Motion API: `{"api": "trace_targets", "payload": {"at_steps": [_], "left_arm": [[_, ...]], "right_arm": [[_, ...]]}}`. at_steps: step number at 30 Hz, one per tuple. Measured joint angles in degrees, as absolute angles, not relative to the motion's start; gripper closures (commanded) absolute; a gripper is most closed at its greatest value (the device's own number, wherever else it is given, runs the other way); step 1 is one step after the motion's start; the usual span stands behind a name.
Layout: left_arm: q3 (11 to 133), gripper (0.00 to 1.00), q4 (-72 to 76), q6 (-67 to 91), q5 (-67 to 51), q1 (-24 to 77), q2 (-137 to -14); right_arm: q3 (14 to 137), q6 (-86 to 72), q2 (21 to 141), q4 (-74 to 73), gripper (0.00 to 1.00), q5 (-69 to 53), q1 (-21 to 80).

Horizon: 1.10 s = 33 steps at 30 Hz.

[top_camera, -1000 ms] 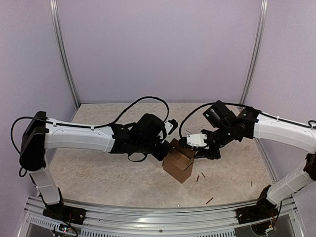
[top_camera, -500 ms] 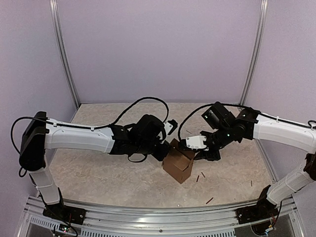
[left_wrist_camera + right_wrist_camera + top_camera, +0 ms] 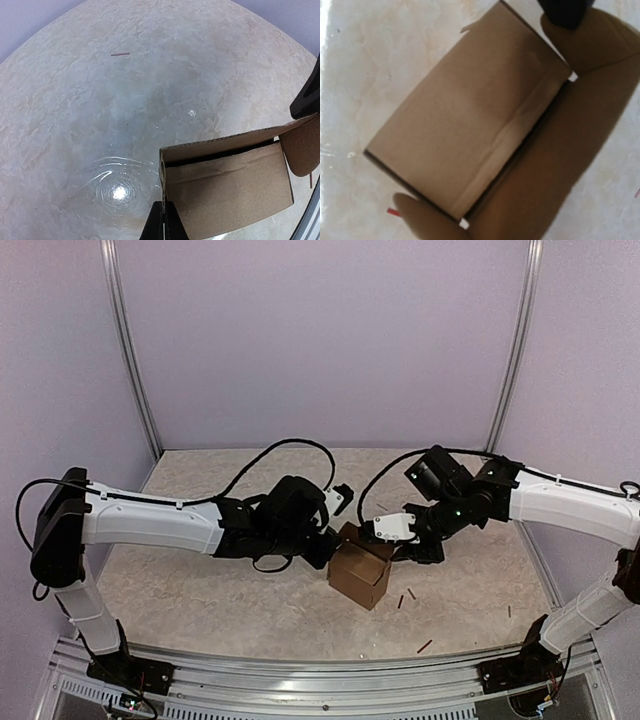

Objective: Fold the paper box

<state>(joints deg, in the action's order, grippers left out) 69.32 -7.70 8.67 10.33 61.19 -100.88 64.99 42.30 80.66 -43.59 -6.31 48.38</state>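
Your left fingers (image 3: pixel 156 227) are pinched shut on the left wall edge of the paper box (image 3: pixel 360 578), standing on the table (image 3: pixel 200 590) between both arms; your right fingers (image 3: pixel 412 552), state not discernible, sit nearest its loose opposite flap (image 3: pixel 301 145).

Table (image 3: pixel 200 590): bears box and sticks.
Paper box (image 3: pixel 360 578): mid-table, standing, btwn the two grippers.
Left gripper (image 3: pixel 162 222): at box's left side, tips on wall edge.
Right gripper (image 3: pixel 405 550): at box's right-rear top, over flap.
Sticks (image 3: pixel 401 601): on table just right of box; others nearer front and far right.
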Motion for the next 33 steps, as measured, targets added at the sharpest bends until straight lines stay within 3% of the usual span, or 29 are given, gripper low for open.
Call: {"api": "trace_targets", "payload": {"at_steps": [33], "left_arm": [[65.17,1.00,-1.45,8.75,16.53,64.38,-100.40]], "right_arm": [[64.93,43.48,80.99,-44.10,0.73,-3.84,50.11]]}}
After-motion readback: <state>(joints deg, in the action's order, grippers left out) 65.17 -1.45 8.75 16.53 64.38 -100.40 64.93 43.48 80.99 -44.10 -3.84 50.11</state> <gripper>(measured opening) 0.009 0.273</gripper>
